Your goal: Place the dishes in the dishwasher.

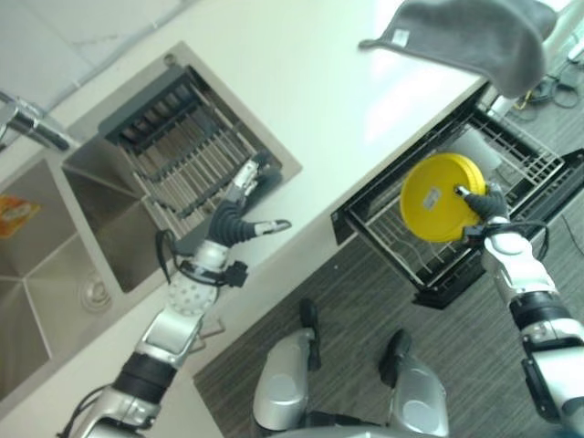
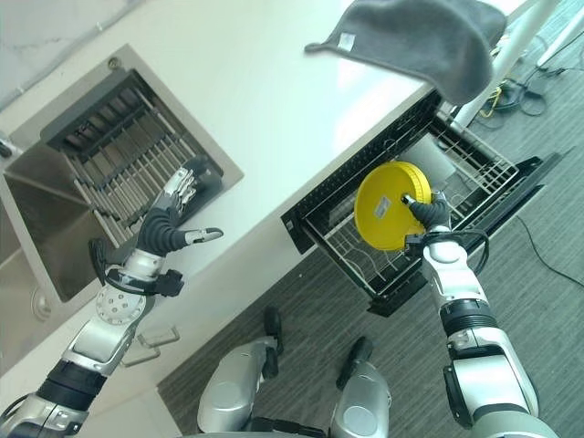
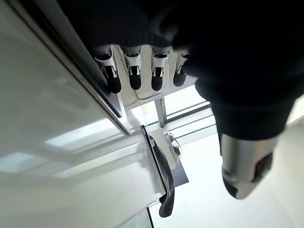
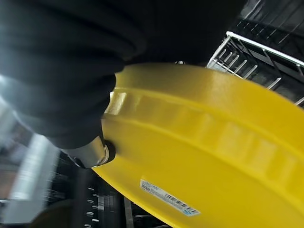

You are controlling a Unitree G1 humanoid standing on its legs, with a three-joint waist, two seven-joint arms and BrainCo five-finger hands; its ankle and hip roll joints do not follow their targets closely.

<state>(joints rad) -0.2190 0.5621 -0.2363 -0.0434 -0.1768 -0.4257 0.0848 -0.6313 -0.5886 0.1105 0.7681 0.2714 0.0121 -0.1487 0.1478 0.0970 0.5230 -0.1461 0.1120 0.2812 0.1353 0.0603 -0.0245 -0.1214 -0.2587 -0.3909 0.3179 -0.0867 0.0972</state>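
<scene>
1. Holding the yellow plate [image 1: 443, 196] nearly flat, the right hand [image 1: 484, 208] has thumb and fingers pinched on its rim, directly over the pulled-out dishwasher rack [image 1: 511, 196].
2. Plate sits above the rack's wire tines, underside facing the camera; can't tell if its lower edge touches the wires yet.
3. Left hand [image 2: 173, 212] is relaxed w/ fingers straight, empty, well away from the rack, over the counter edge by the sink's drying grid [image 2: 128, 160].
4. A grey cloth [image 1: 474, 36] lies on the counter [image 1: 338, 100] just beyond the rack, one side drooping over the edge toward it.
5. Risks, as judgement: rim-only grip could let the plate swing or slip when lowered; letting go before it sits btwn tines means it lands flat or clatters; misaligned descent could knock the pale dish [image 1: 479, 151] already standing at the rack's far side.
</scene>
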